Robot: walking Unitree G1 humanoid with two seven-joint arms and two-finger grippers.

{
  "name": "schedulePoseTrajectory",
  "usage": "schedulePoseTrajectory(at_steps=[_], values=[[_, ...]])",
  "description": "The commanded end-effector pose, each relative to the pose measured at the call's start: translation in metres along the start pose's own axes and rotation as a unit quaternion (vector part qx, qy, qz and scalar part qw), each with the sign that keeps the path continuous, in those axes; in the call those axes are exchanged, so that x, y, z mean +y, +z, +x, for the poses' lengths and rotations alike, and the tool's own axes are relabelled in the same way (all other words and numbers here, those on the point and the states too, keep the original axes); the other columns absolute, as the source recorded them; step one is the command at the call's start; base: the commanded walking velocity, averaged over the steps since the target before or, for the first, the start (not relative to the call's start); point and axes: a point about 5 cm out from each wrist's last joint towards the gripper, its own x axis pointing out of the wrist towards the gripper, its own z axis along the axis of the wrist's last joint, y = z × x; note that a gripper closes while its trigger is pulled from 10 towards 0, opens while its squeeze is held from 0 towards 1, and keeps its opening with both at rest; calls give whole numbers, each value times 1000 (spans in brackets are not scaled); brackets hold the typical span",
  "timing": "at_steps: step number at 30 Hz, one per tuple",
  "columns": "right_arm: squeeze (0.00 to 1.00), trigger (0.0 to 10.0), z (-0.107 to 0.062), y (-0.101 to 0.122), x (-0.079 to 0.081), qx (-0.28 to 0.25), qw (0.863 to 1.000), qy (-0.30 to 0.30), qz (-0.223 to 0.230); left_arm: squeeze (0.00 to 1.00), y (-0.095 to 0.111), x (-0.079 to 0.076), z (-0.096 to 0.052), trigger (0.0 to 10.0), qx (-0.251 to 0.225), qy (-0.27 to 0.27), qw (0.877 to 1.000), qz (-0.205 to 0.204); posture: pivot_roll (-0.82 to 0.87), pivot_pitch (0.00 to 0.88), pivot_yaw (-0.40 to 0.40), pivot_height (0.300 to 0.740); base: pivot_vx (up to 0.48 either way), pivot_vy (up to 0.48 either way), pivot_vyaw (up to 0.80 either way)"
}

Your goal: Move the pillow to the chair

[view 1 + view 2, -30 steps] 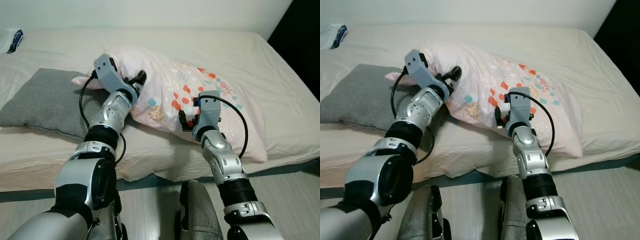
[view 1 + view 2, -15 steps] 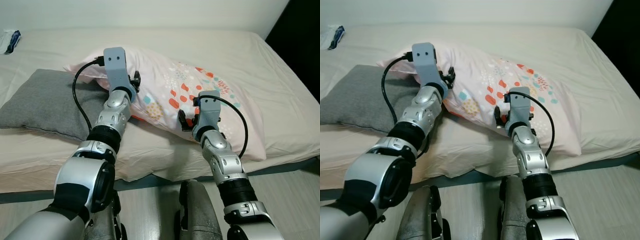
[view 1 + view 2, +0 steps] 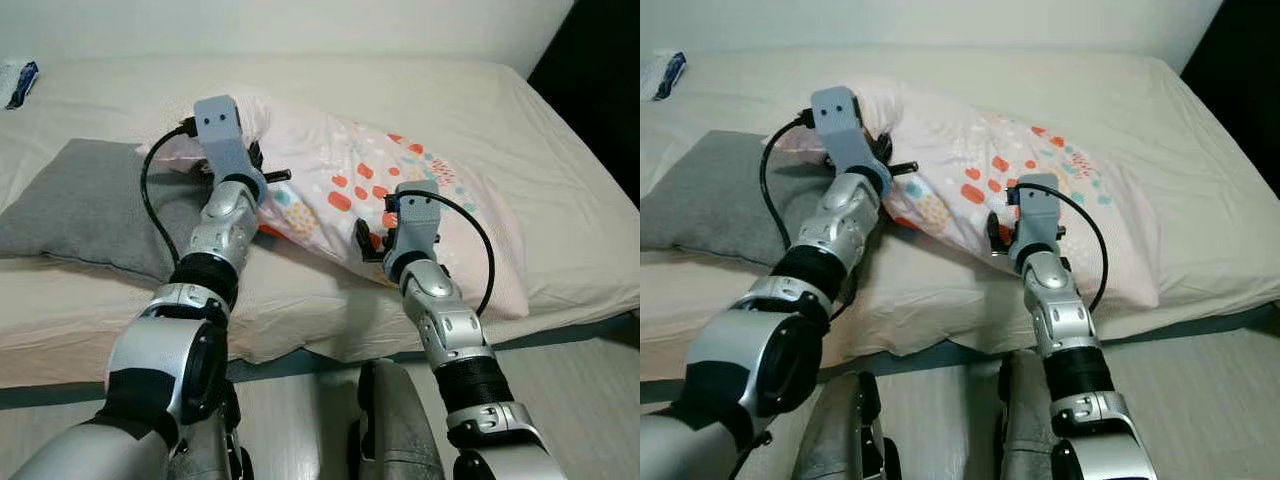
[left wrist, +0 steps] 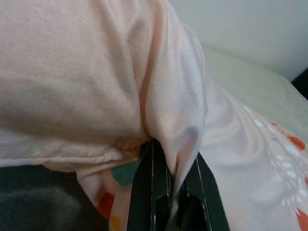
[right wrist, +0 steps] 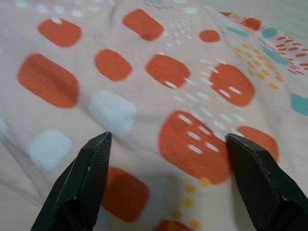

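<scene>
No words or labels can be read anywhere. The left claw (image 4: 169,192) is pressed together and pinches a fold of the pink pillow (image 3: 400,190) at its upper left end; the cloth bunches up between the two black fingers (image 4: 150,192). The right claw (image 5: 168,178) is spread wide, with the fingertips (image 5: 94,159) set far apart just over the pillow's spotted cloth near its front edge, in the middle of the frame. I cannot tell if they touch it. The pillow lies on the bed (image 3: 560,150). Its long side runs from the upper left down to the lower right of the frame. Its left end lies partly over a grey pillow (image 3: 80,205), at the left of the frame. A small white and blue thing (image 3: 15,80) lies in the upper left corner.
</scene>
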Motion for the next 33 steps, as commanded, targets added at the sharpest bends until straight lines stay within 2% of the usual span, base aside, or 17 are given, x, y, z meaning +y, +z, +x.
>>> schedulePoseTrajectory(at_steps=[1, 2, 4, 5, 8, 11, 12, 14, 16, 19, 21, 23, 26, 28, 30, 31, 33], values=[[0, 10000, -1, -3, 1, 1, 1000, 5, 8, 0, 10, 15, -2, 0, -25, -14, 1000, -8, -45, 212, -57, 574, 0, 0, 0], [0, 10000, -1, -3, 1, 1, 1000, 5, 8, 0, 10, 15, -2, 0, -25, -14, 1000, -8, -45, 212, -57, 574, 0, 0, 0], [0, 10000, -3, -3, 3, -1, 1000, 13, 13, 0, 20, 49, -16, 0, -49, -26, 998, 1, -31, 210, -51, 574, 0, 0, 0], [0, 10000, -3, -3, 3, -1, 1000, 13, 13, 0, 20, 49, -16, 0, -49, -26, 998, 1, -31, 210, -51, 574, 0, 0, 0], [0, 10000, -3, -2, 8, 2, 999, 20, 29, 0, 27, 106, -53, 0, -62, 45, 996, 34, -21, 209, -54, 574, 0, 0, 0], [0, 10000, -2, -2, 10, 6, 999, 21, 41, 0, 28, 113, -60, 0, -65, 61, 995, 36, -18, 209, -55, 574, 0, 0, 0], [0, 10000, -1, -8, 17, 48, 993, 19, 108, 0, 25, 121, -72, 0, -67, 79, 994, 36, -8, 205, -66, 574, 0, 0, 0], [0, 10000, -1, -11, 20, 64, 990, 20, 128, 0, 24, 122, -75, 0, -66, 81, 994, 36, -8, 205, -66, 574, 0, 0, 0], [0, 10000, -1, -18, 29, 98, 973, 21, 206, 0, 16, 118, -75, 0, -60, 74, 995, 41, -11, 202, -65, 574, 0, 0, 0], [0, 10000, -1, -20, 31, 109, 966, 20, 232, 0, 14, 115, -74, 0, -58, 70, 995, 42, -12, 202, -64, 574, 0, 0, 0], [0, 10000, -3, -25, 41, 156, 927, 43, 339, 0, 11, 104, -74, 0, -48, 51, 997, 40, -17, 202, -59, 574, 0, 0, 0], [0, 10000, -7, -27, 50, 185, 901, 84, 382, 0, 11, 94, -75, 0, -37, 32, 998, 44, -18, 205, -53, 574, 0, 0, 0], [0, 10000, -8, -27, 51, 189, 901, 90, 379, 0, 11, 93, -75, 0, -34, 30, 998, 46, -19, 206, -51, 574, 0, 0, 0], [0, 10000, -14, -25, 54, 189, 925, 127, 305, 0, 10, 87, -73, 0, -29, 19, 998, 51, -18, 210, -45, 574, 0, 0, 0], [0, 10000, -16, -24, 54, 189, 930, 138, 284, 0, 10, 85, -73, 0, -28, 17, 998, 51, -18, 210, -45, 574, 0, 0, 0], [0, 10000, -18, -22, 57, 194, 928, 150, 282, 0, 11, 84, -73, 0, -26, 17, 998, 51, -21, 210, -43, 574, 0, 0, 0], [0, 10000, -24, -12, 69, 206, 887, 195, 364, 0, 11, 83, -74, 0, -22, 18, 998, 51, -21, 213, -42, 574, 0, 0, 0]])
